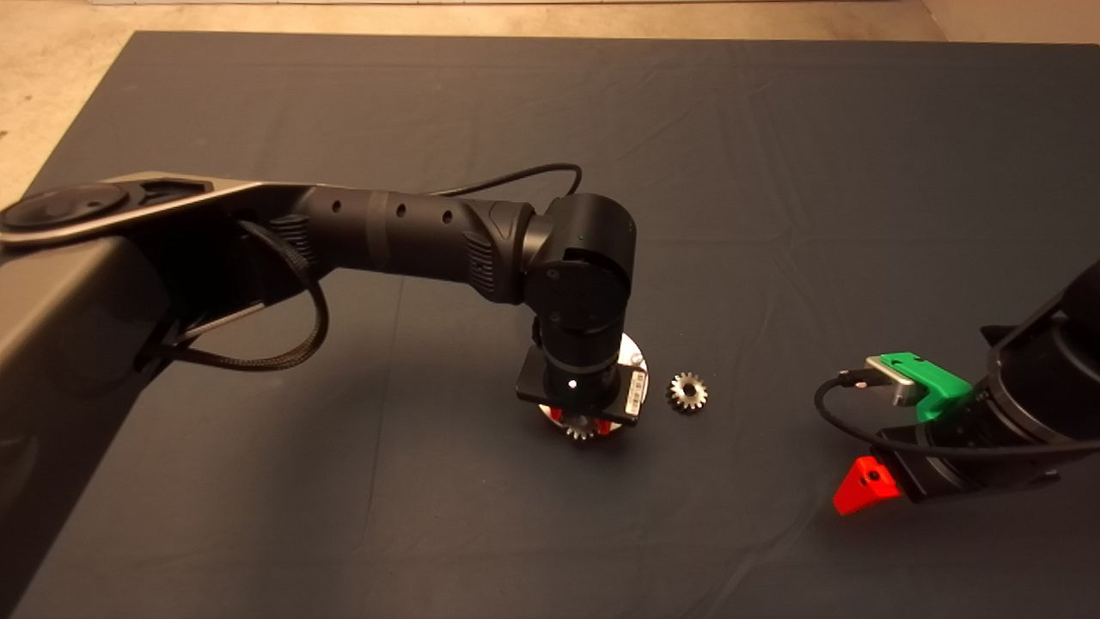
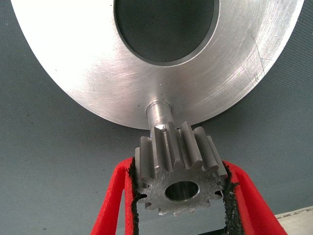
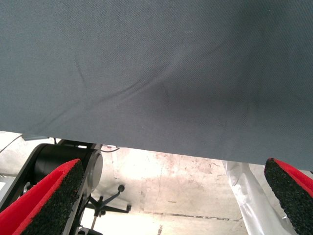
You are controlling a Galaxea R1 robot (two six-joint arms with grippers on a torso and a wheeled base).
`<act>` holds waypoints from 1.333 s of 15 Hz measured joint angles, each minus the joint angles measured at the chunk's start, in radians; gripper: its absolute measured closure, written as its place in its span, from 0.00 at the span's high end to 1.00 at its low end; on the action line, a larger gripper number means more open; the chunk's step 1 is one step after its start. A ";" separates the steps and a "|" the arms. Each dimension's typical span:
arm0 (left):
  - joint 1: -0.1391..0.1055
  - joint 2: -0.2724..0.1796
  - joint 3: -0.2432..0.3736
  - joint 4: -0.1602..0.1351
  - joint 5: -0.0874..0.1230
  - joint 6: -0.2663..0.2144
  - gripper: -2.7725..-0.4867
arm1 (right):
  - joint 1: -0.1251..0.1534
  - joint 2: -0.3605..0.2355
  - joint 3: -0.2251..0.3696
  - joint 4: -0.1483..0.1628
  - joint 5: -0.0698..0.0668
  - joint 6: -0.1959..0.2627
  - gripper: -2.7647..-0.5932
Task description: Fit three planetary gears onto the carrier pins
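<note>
My left gripper reaches in over the round silver disc at the mat's middle and is shut on one planetary gear. In the left wrist view the red fingers clamp this gear by its teeth, and it hangs just over one carrier pin near the rim of the disc. The gear's centre hole is not on the pin. The other pins are hidden. A second gear lies flat on the mat just right of the disc. The third gear is out of view.
My right gripper waits at the mat's lower right edge, its fingers spread wide with nothing between them. The left arm's black forearm spans the mat's left half. Past the mat's edge the right wrist view shows floor and a stand.
</note>
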 joint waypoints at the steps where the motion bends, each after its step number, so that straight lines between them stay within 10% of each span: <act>1: 0.000 0.000 -0.002 -0.002 0.000 0.004 0.13 | 0.000 -0.002 0.000 0.000 0.000 0.000 1.00; 20: -0.003 0.000 -0.016 -0.022 -0.005 0.001 0.13 | 0.000 -0.002 0.000 0.000 0.000 0.000 1.00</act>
